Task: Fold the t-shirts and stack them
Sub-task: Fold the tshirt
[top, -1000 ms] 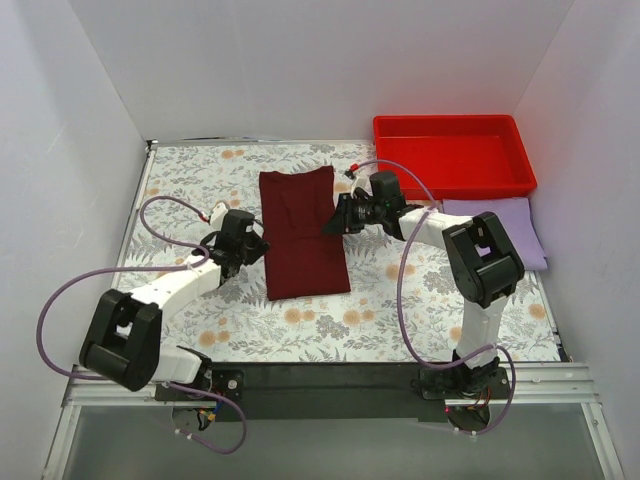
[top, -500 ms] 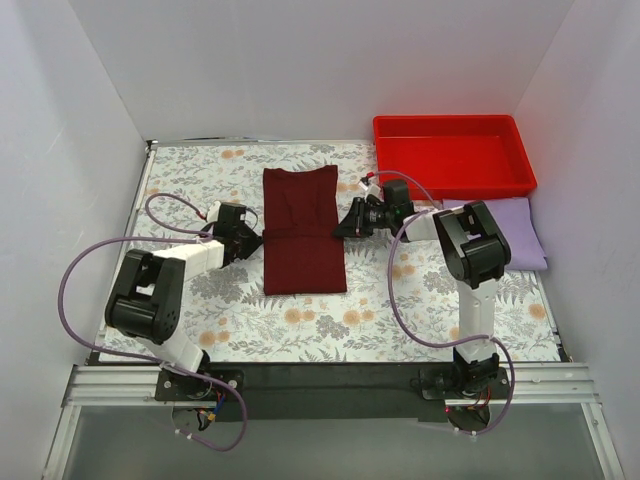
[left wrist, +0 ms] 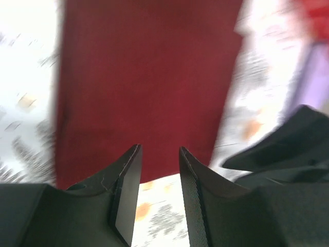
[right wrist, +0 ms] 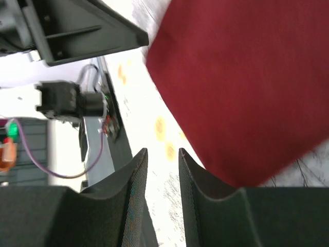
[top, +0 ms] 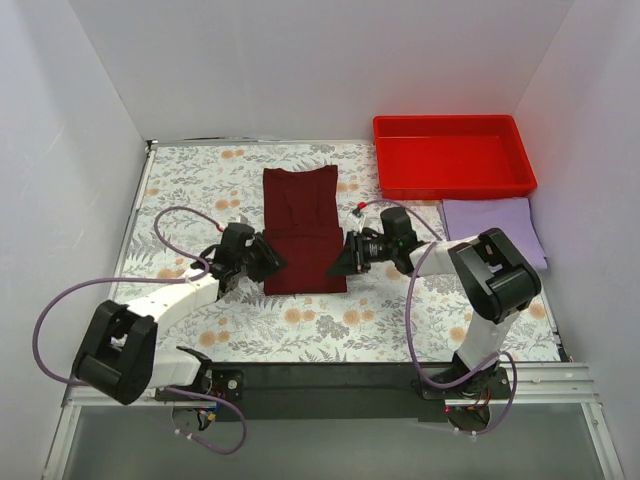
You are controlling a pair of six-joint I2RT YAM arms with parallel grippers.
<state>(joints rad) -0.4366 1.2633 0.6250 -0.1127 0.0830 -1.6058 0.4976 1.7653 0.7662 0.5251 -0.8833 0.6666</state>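
The dark maroon t-shirt lies flat on the floral table as a long folded strip. It fills the left wrist view and the right wrist view. My left gripper is at its near left corner, jaws slightly apart and empty. My right gripper is at its near right corner, jaws slightly apart and empty. The pale lavender t-shirt lies folded at the right, apart from both grippers.
A bright red plastic tray stands at the back right, just behind the lavender shirt. White walls close in the table on the left, back and right. The black base rail runs along the near edge.
Both grippers moved from the maroon shirt's middle sides toward its near corners. The strip's skewed near end has straightened.
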